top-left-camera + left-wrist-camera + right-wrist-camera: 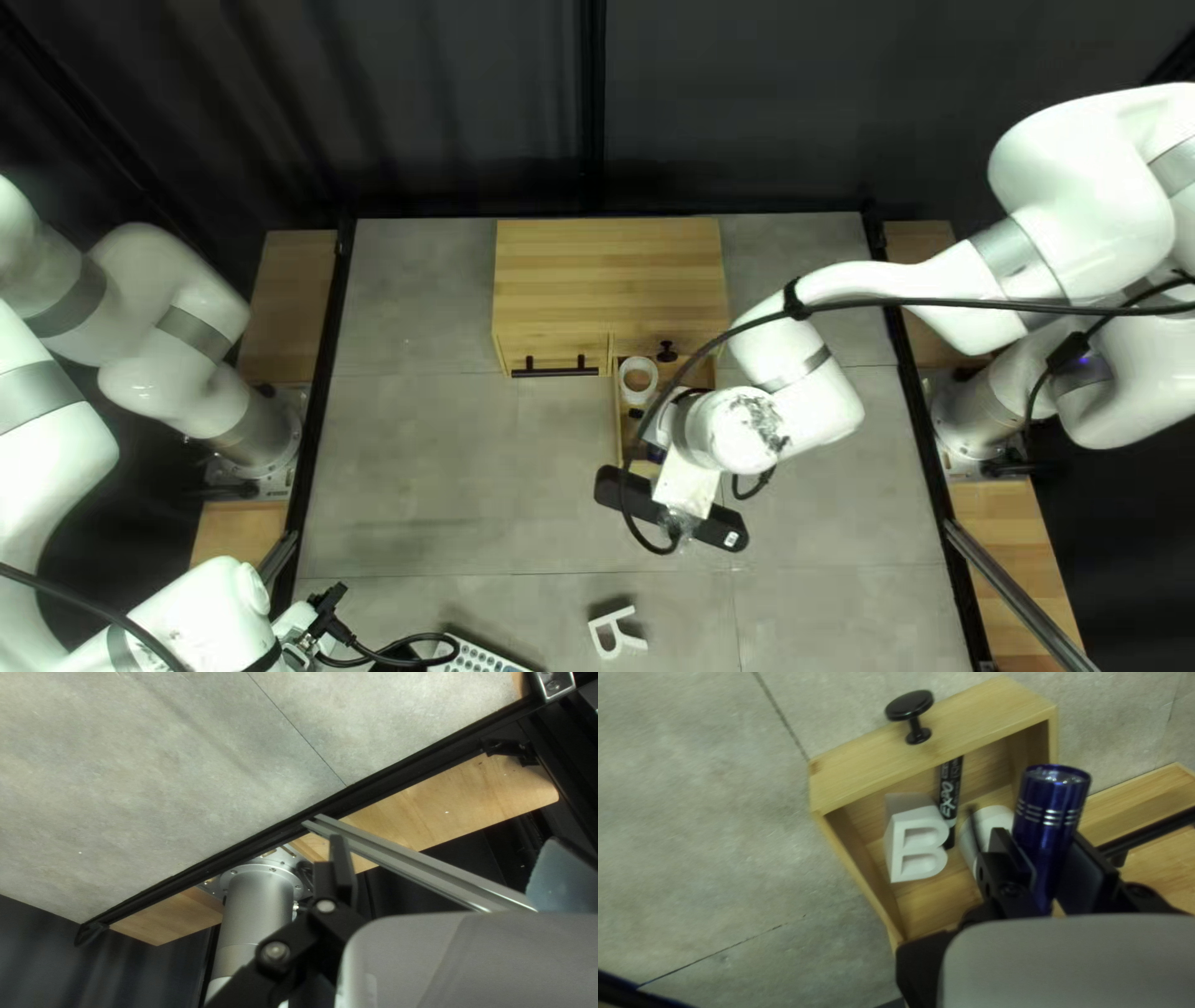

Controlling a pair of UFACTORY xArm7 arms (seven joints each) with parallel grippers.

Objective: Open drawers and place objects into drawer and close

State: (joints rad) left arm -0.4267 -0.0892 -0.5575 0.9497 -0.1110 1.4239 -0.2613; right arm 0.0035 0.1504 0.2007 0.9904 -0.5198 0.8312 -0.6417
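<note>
My right gripper (662, 421) is over the pulled-out drawer (626, 429), its fingertips hidden by the arm. In the right wrist view that gripper (1047, 858) is shut on a dark blue metallic cylinder (1051, 806), held above the drawer (934, 750). Inside the drawer lie a white letter B (916, 843), a black marker (950, 793) and a white roll (988, 827), partly covered by a finger. A white letter R (616, 632) rests on the table. My left gripper (329, 612) is at the near left; in its wrist view, that gripper (448, 852) looks open and empty.
The wooden cabinet (608, 280) stands at the table's far side, with a black knob (666, 351) above the pulled-out drawer. Its left drawer, with a bar handle (554, 368), is closed. A pale keyed object (483, 657) lies at the near edge beside my left gripper.
</note>
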